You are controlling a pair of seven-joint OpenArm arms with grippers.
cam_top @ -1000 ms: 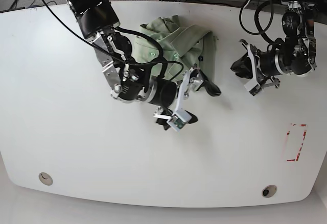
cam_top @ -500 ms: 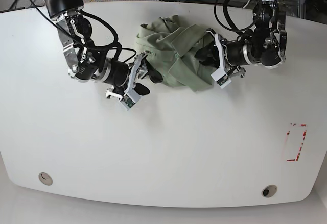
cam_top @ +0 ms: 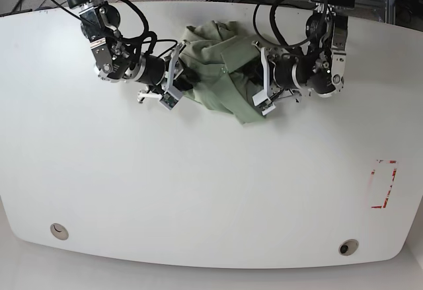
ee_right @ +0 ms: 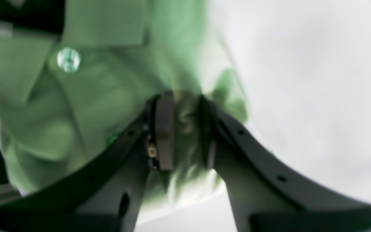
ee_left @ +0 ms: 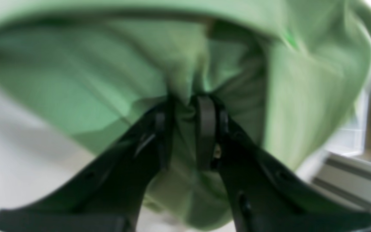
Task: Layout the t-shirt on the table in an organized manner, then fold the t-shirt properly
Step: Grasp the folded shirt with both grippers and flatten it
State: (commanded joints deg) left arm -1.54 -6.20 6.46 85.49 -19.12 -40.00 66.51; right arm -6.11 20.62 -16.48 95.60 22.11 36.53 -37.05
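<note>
One crumpled green shirt (cam_top: pixel 221 72) lies at the far middle of one white table (cam_top: pixel 198 191). Two grippers, left gripper (ee_left: pixel 185 106) and right gripper (ee_right: pixel 184 106), each pinch its fabric.

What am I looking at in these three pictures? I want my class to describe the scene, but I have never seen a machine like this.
It is a robot with two jointed arms, each ending in a two-fingered tool. The wide picture looks down from above on a white table. The other two come from small cameras on the arms' wrists, looking along the black fingers. A crumpled pale green shirt lies near the table's far edge. The left tool and the right tool have each pinched a fold of the fabric. From above, the left arm is on the right side of the picture. Near one edge of the table is a red rectangular marking.
</note>
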